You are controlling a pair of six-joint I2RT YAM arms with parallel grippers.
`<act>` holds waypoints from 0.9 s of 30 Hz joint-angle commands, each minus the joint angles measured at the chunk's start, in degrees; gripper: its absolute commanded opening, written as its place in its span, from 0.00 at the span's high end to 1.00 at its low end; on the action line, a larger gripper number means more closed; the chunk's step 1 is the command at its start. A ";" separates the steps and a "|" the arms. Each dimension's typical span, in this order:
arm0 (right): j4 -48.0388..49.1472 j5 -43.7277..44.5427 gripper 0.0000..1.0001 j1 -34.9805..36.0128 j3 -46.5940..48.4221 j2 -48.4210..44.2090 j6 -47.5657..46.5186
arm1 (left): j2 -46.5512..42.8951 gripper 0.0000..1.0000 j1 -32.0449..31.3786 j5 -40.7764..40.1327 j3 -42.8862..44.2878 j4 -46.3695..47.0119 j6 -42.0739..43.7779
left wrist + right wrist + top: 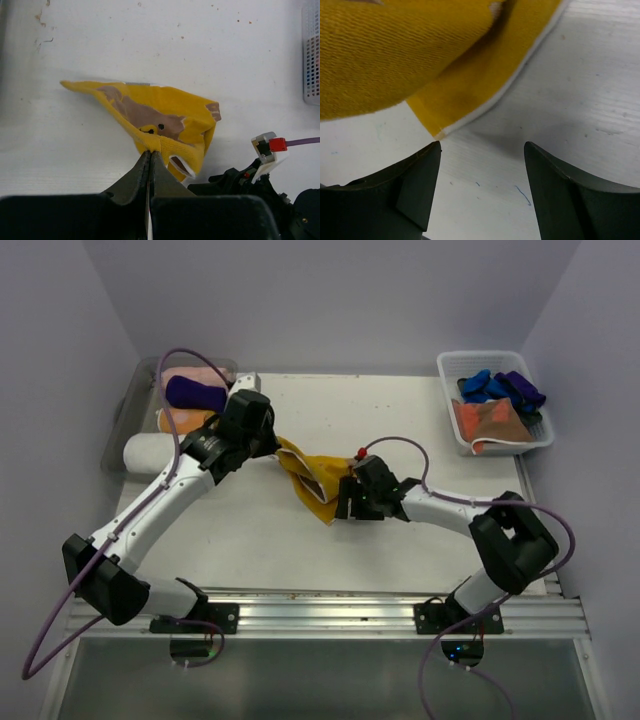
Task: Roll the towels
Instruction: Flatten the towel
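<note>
One yellow towel, held at one end.
We find it mid-desk, long axis far-left to near-right: left jaws clenched on its far-left end, right jaws released beside its near-right corner.

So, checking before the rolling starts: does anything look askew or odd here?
Yes: the mustard yellow towel in the middle of the table is crumpled and folded over itself, not flat. The left gripper is shut on a bunched fold; the right gripper stands open beside its white-edged corner. Nothing looks spilled or damaged.
</note>
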 commanded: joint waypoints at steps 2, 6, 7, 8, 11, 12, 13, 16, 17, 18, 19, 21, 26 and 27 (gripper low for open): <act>3.05 6.76 0.29 4.88 4.56 3.49 3.20 | -0.81 1.00 0.45 -0.05 1.47 0.29 2.34; 1.73 12.73 0.31 8.31 7.02 7.35 4.08 | -0.72 1.00 0.89 0.38 1.92 0.29 2.61; 1.82 13.53 0.32 9.02 7.55 8.75 4.34 | -0.72 1.00 0.81 0.47 2.00 0.20 2.70; 2.43 14.23 0.32 9.37 7.64 9.38 4.86 | -0.54 1.00 0.98 0.47 2.00 0.29 2.70; 2.96 17.49 0.37 10.25 8.52 11.92 5.66 | -0.54 1.00 0.90 0.74 2.18 0.38 2.78; 2.87 18.45 0.44 10.34 8.87 12.54 5.66 | -0.54 1.00 1.07 0.82 2.18 0.29 2.87; 2.61 19.85 0.60 10.34 9.39 12.98 5.75 | -0.72 1.00 0.98 0.74 2.27 0.20 2.96; 0.07 23.19 0.92 10.34 9.93 13.08 5.57 | -0.72 1.00 1.25 0.47 2.88 -0.24 3.13; -1.68 24.34 1.00 10.25 9.93 12.73 5.66 | -0.63 1.00 1.25 0.30 2.97 -0.41 3.22; -2.40 25.30 1.00 10.08 9.84 11.59 5.40 | -0.80 1.00 1.42 0.12 3.06 -0.41 3.40; -2.84 26.18 1.00 9.29 9.23 10.71 5.05 | -0.81 1.00 1.68 0.12 3.06 -0.41 3.57; -3.98 27.68 1.00 7.97 8.09 6.42 3.73 | -0.98 1.00 2.30 0.47 3.23 -0.85 3.66; -6.44 28.48 1.00 -2.03 2.46 -6.77 -3.45 | -3.35 1.00 4.23 0.83 1.57 -0.59 4.27; -6.71 27.43 1.00 -5.62 1.24 -9.31 -4.96 | -3.70 1.00 5.28 0.91 1.56 -0.68 4.63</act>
